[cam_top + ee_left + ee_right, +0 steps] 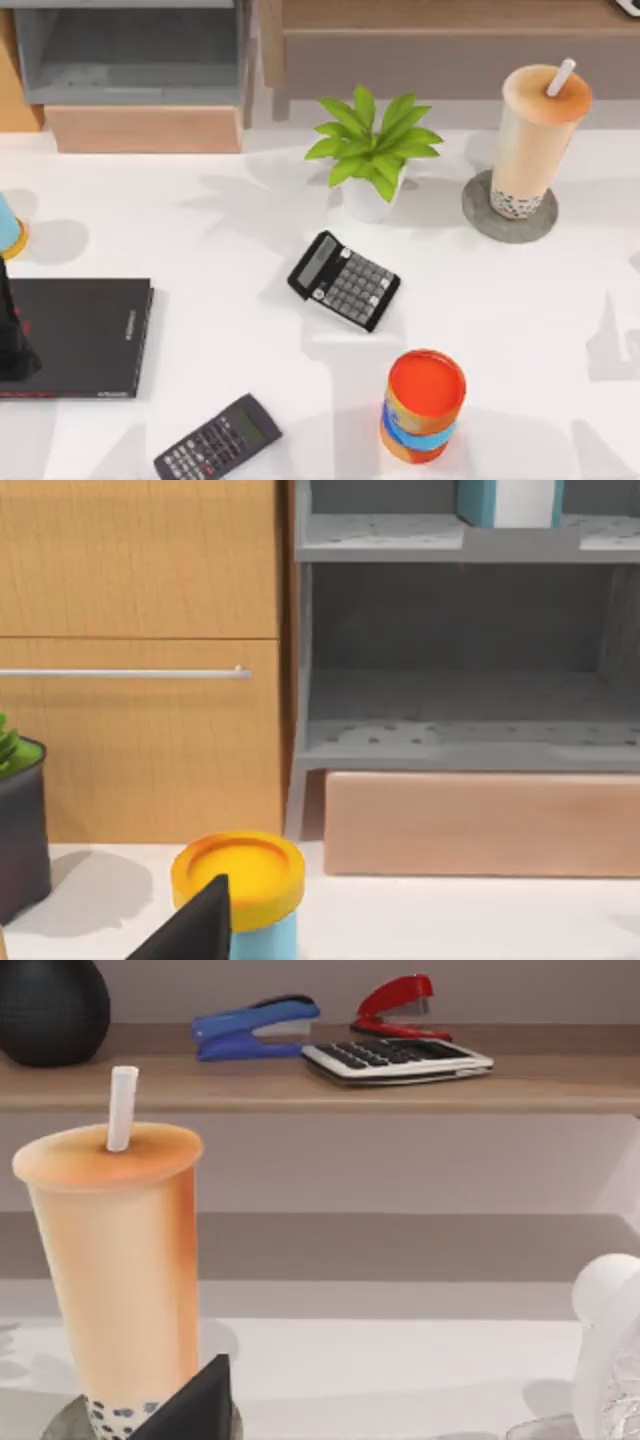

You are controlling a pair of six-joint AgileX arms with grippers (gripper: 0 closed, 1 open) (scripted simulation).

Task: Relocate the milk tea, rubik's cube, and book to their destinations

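The milk tea (pixel 535 135), a tall clear plastic cup with dark pearls and a white straw, is standing upright on the round grey stone-like coaster (pixel 483 215) at the far right of the white surface (pixel 520 310). The teal book (pixel 478 502) is sitting upright on the grey speckled shelf (pixel 380 540). My left pincer (pixel 12 345) is hanging over the flat matte black book (pixel 85 335) at the left edge; I cannot tell whether either pincer is open or closed.

White table (pixel 520 330): calculators (pixel 344 280), coaster (pixel 478 212), can (pixel 424 404)
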